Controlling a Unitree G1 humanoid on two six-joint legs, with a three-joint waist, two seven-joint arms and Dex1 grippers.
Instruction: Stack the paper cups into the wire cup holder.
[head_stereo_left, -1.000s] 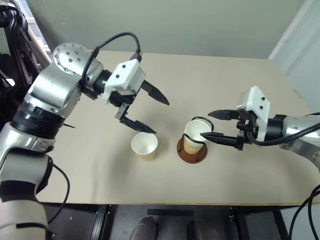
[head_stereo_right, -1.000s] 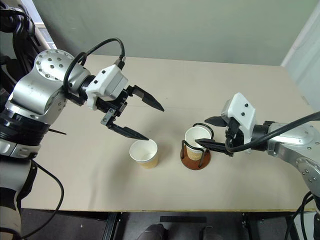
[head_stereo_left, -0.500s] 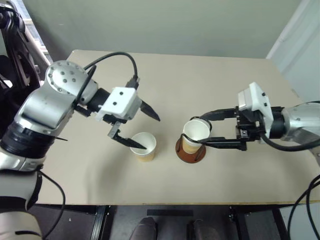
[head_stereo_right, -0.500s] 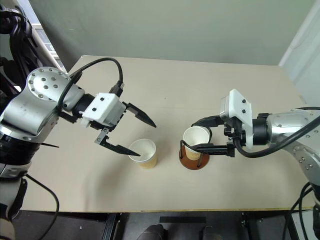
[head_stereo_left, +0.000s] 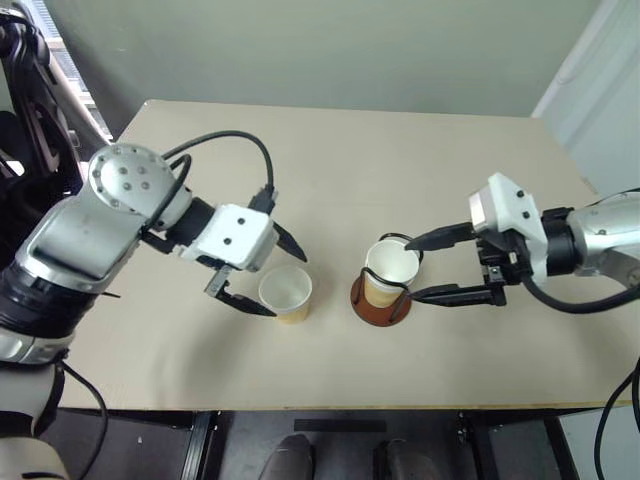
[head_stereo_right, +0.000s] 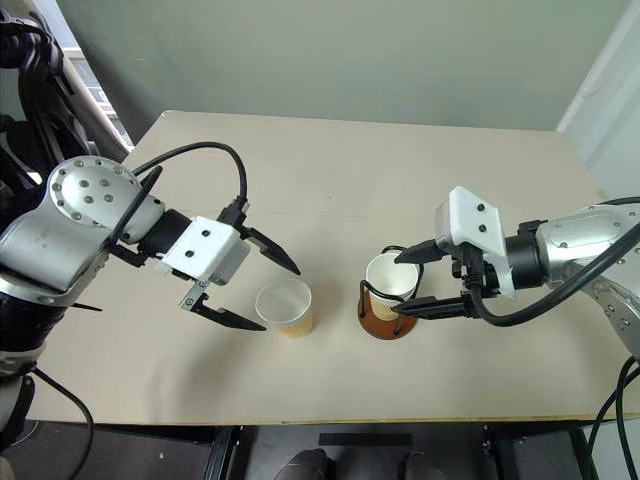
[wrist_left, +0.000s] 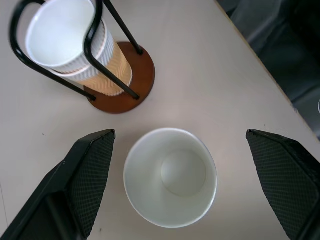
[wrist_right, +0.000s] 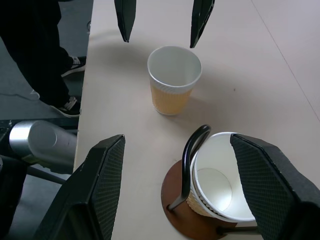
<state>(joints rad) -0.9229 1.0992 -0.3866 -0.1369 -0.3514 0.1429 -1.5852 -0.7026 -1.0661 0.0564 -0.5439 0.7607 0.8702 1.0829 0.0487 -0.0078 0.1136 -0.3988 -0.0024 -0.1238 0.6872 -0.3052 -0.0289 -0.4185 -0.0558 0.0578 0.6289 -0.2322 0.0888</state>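
One paper cup (head_stereo_left: 285, 293) stands alone and upright on the table, tan outside and white inside. My left gripper (head_stereo_left: 290, 286) is open and low, and the left wrist view shows one finger (wrist_left: 85, 180) on each side of that cup (wrist_left: 170, 177). To its right stands the wire cup holder (head_stereo_left: 380, 306), with two nested paper cups (head_stereo_left: 392, 264) tilted inside its black loops. My right gripper (head_stereo_left: 411, 270) is open at the holder's right side. Its fingertips flank the nested cups (wrist_right: 220, 182), and nothing is gripped.
The beige table (head_stereo_left: 400, 150) has bare room behind the cups, and its front edge runs close in front of them. In the right wrist view, a person's dark trouser leg and shoe (wrist_right: 70, 105) show beyond the table's edge.
My left gripper has come down toward the lone cup, so its fingers now stand either side of it. My right wrist has turned, staying at the holder.
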